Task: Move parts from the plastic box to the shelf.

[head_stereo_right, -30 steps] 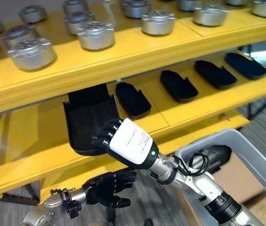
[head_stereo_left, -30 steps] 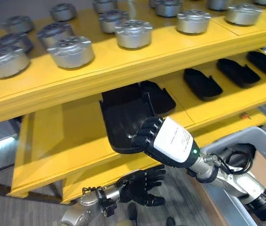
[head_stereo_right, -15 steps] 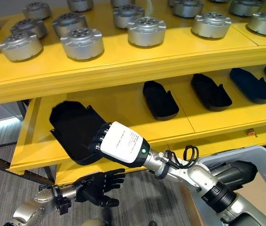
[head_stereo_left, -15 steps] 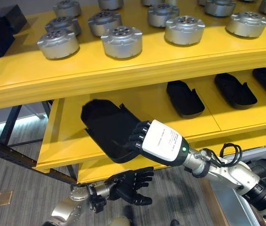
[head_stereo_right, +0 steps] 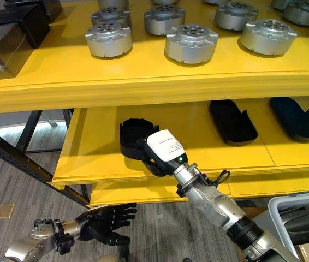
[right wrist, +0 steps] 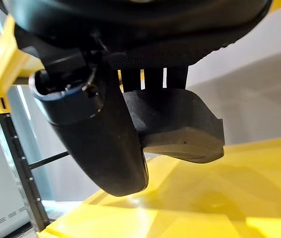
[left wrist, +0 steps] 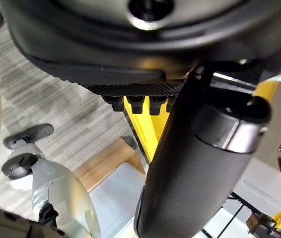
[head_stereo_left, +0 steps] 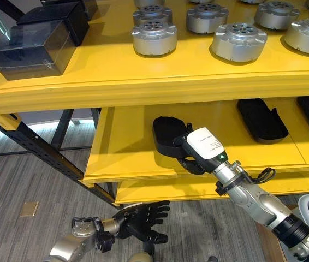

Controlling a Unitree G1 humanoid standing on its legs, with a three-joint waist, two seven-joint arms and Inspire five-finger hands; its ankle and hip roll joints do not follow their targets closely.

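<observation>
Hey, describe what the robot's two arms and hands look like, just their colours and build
Both arms are silver-grey metal with dark joint bands. The right hand has dark fingers and a white cover plate on its back bearing small print and a tiny green light; a black cable loops at its wrist. The left hand is dark, with a white plate edge along its back, slim segmented fingers and a textured rubbery palm, on a silver wrist with black fittings.

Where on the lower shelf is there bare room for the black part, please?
Bare yellow lies left of the black part in the right robot hand, toward the lower shelf end, and between it and the next black part. Rightward is crowded.
</observation>
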